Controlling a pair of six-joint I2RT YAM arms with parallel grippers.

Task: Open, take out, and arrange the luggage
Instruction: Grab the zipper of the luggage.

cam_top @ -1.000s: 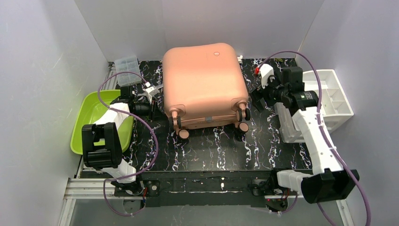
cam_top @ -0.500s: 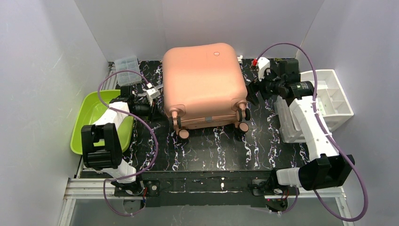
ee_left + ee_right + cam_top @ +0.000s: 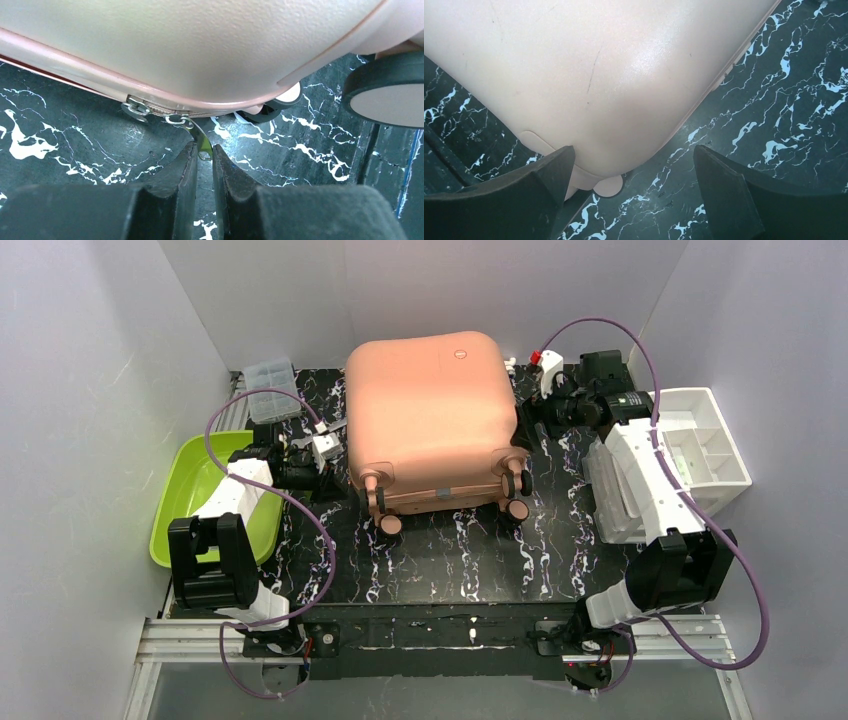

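Luggage (image 3: 432, 420) lies closed at the far middle of the table (image 3: 450, 560) as the left gripper (image 3: 204, 152) pinches a zipper pull (image 3: 199, 136) on its left edge and the right gripper (image 3: 633, 152) hovers spread at its right corner, with unzipping seemingly in hand and next demanding a steady drag along the seam.

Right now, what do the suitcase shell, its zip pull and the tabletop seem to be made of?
The luggage shell: likely hard plastic, salmon-pink, finely textured with a soft sheen. The zip pull: metal, going by its silvery glint. The table: glossy black with white marble veining; printed laminate or sheet, cannot tell which.
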